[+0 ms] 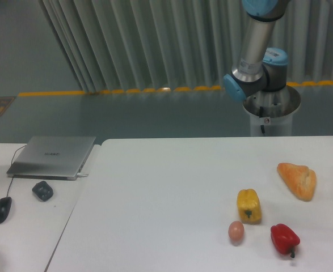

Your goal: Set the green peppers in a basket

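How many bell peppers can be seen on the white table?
2. A blocky yellow bell pepper lies right of centre, and a glossy red bell pepper lies near the front right edge. No green pepper shows in this view; one may be outside it.

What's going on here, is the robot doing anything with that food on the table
Nothing is being handled right now. The robot arm stands behind the white table, and its gripper is out of view. A yellow pepper, a red pepper, an egg and a pastry lie untouched on the table's right side. No green pepper and no basket is visible. On the side desk sit a closed laptop, a mouse and a small dark object.
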`<action>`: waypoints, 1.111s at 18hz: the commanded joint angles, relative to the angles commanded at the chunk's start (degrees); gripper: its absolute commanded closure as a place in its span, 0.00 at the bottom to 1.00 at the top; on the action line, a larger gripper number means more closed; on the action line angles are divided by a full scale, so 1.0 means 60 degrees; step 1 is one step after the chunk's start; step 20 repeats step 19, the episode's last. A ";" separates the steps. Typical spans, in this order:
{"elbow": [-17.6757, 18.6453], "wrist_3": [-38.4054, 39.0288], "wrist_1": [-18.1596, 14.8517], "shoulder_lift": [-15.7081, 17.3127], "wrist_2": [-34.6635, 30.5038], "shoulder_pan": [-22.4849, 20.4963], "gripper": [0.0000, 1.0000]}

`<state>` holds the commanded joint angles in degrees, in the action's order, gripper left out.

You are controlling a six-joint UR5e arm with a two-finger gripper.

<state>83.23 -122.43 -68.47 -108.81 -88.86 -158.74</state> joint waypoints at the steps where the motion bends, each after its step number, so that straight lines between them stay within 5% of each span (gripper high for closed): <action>1: 0.0000 0.0145 0.0000 0.0015 0.0000 0.0117 0.00; 14: 0.0102 0.2446 0.0000 0.0132 -0.0087 0.2094 0.00; 20: 0.0425 0.3296 0.0000 0.0264 -0.0073 0.2404 0.00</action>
